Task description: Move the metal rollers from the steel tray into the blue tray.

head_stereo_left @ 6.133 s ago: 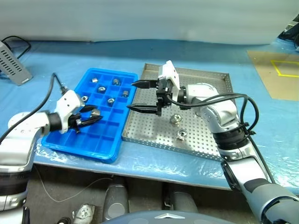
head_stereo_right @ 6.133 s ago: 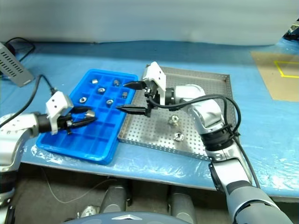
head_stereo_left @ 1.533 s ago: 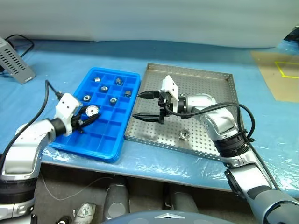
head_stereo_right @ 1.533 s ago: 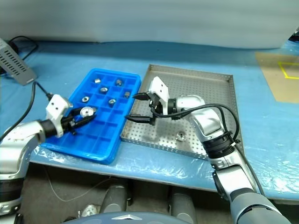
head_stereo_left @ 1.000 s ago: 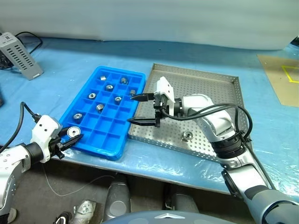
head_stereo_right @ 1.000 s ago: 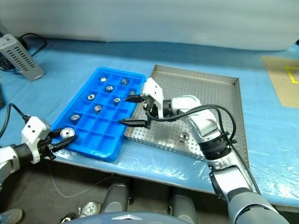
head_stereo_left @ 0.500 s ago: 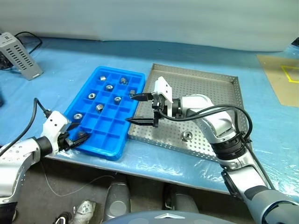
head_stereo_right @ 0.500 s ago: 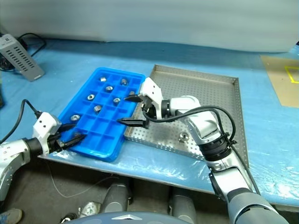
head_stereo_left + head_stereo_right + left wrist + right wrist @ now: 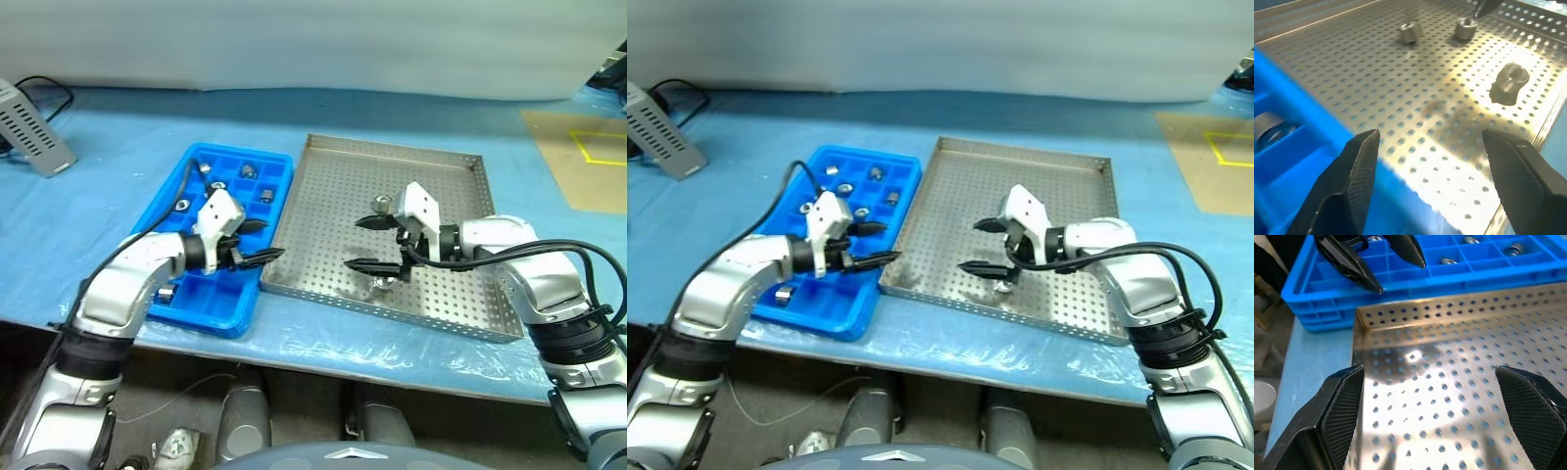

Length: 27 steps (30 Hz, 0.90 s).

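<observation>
Our left gripper hangs empty and part-open over the blue tray; our right gripper gapes wide above the steel tray. We risk nudging a roller so it rolls away before the jaws close.

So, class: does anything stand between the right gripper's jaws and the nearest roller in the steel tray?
Nothing visible does: the right gripper hangs open just over the roller, with bare steel tray around it.

head pair: high, facing forward and down, whole steel tray mid-frame | left wrist: close, low across its perforated floor | right wrist: close, toward blue tray in upper frame | shared: steel tray
</observation>
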### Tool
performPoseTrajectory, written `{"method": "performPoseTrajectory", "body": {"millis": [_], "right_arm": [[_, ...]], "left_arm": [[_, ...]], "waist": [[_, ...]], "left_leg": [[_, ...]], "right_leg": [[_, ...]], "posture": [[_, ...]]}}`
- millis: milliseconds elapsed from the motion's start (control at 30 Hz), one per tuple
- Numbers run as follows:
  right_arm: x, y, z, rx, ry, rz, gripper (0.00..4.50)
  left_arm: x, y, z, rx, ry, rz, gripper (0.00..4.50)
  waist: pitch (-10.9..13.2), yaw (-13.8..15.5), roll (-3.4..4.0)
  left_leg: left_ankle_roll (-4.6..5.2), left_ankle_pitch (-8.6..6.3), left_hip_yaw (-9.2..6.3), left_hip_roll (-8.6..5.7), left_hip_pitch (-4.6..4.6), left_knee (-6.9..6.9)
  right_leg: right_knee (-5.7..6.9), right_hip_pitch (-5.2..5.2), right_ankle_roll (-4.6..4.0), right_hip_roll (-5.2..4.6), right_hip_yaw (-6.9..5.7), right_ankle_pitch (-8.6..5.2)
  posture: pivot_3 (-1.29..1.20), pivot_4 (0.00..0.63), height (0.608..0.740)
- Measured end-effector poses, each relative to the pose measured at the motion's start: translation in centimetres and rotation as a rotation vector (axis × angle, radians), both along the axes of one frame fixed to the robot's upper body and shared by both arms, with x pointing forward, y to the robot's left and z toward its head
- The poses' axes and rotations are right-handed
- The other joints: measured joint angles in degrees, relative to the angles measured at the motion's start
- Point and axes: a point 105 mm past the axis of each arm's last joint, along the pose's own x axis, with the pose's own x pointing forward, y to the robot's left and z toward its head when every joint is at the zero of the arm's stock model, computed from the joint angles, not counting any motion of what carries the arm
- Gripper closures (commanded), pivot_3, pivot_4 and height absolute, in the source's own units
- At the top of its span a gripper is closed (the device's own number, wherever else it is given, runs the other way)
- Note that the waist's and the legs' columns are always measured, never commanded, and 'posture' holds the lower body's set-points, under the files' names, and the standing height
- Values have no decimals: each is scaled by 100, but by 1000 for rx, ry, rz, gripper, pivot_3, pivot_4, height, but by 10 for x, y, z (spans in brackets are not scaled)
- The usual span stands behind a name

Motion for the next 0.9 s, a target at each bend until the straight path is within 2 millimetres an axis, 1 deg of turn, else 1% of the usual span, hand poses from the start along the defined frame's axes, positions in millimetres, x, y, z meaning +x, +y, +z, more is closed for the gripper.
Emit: {"method": "performPoseTrajectory", "body": {"millis": [67, 100, 200, 333, 467, 533, 600, 667, 767, 800, 833, 867, 900], "right_arm": [[8, -11, -9, -13, 18, -51, 0], [9, -13, -13, -13, 24, -67, 0], [3, -7, -32, 13, 63, -98, 0], [1, -1, -57, -40, 110, -108, 0], [1, 11, -65, -54, 116, -105, 0], [5, 10, -64, -66, 107, -117, 0], [10, 2, -61, -85, 95, -139, 0], [10, -11, -60, -113, 93, -159, 0], [-3, -48, -62, -180, 110, -203, 0], [-9, -57, -61, -195, 116, -218, 0], [-15, -62, -59, -198, 121, -229, 0], [-18, -61, -55, -189, 122, -230, 0], [-22, -57, -49, -182, 116, -224, 0]], "left_arm": [[2, -10, 4, -2, -16, -42, 989], [3, -12, 5, 0, -19, -54, 989], [4, -14, 3, 1, -3, -81, 989], [-3, -15, 3, 26, -18, -160, 989], [-9, -8, -1, 52, -6, -195, 989], [-10, -9, -3, 55, 1, -201, 989], [-10, -12, -5, 53, 5, -201, 989], [-10, -15, -6, 49, 10, -198, 989], [-9, -16, -6, 57, 11, -182, 989], [-8, -16, -6, 63, 9, -176, 989], [-8, -15, -6, 69, 12, -173, 989], [-8, -13, -6, 74, 13, -169, 989], [-8, -13, -6, 75, 12, -170, 989]], "waist": [[0, -61, 1], [0, -84, 1], [-1, -136, 1], [-1, -158, 2], [-1, -168, 4], [-1, -161, 4], [-1, -127, 4], [-1, -106, 4], [-1, -77, 4], [-1, -86, 5], [0, -99, 5], [0, -127, 5], [-1, -169, 6]], "left_leg": [[1, -1, 0, -1, -1, 9], [3, -1, 0, -1, -2, 11], [12, -6, 1, -1, -6, 17], [19, -11, 1, 0, -8, 34], [19, -11, 2, 0, -5, 41], [24, -15, 2, 0, -9, 54], [33, -21, 2, -1, -7, 65], [37, -24, 2, -3, -9, 67], [40, -26, 2, -2, -10, 67], [44, -29, 2, -2, -10, 64], [45, -29, 2, 0, -7, 61], [44, -29, 1, 4, -4, 60], [41, -27, 1, 4, -2, 60]], "right_leg": [[4, 0, -1, -1, 1, 0], [4, 0, -1, -1, 2, 0], [0, 2, -2, -1, 2, 0], [4, 2, -2, -3, 3, 0], [9, 6, -2, -6, 3, 1], [10, 11, -2, -7, 2, 1], [8, 22, -2, -10, 2, 1], [4, 27, -2, -14, 2, 1], [-11, 32, -1, -12, 2, 0], [-12, 30, 0, -11, 2, 0], [-13, 30, 0, -9, 2, 0], [-13, 30, 0, -6, 1, -1], [-9, 25, 0, -4, 3, 0]], "posture": [[-96, 150, 740], [-106, 150, 740], [-130, 150, 740], [-138, 150, 740], [-141, 150, 740], [-140, 150, 740], [-140, 150, 740], [-139, 150, 740], [-137, 150, 740], [-137, 150, 740], [-137, 150, 740], [-136, 150, 740], [-136, 150, 740]]}}
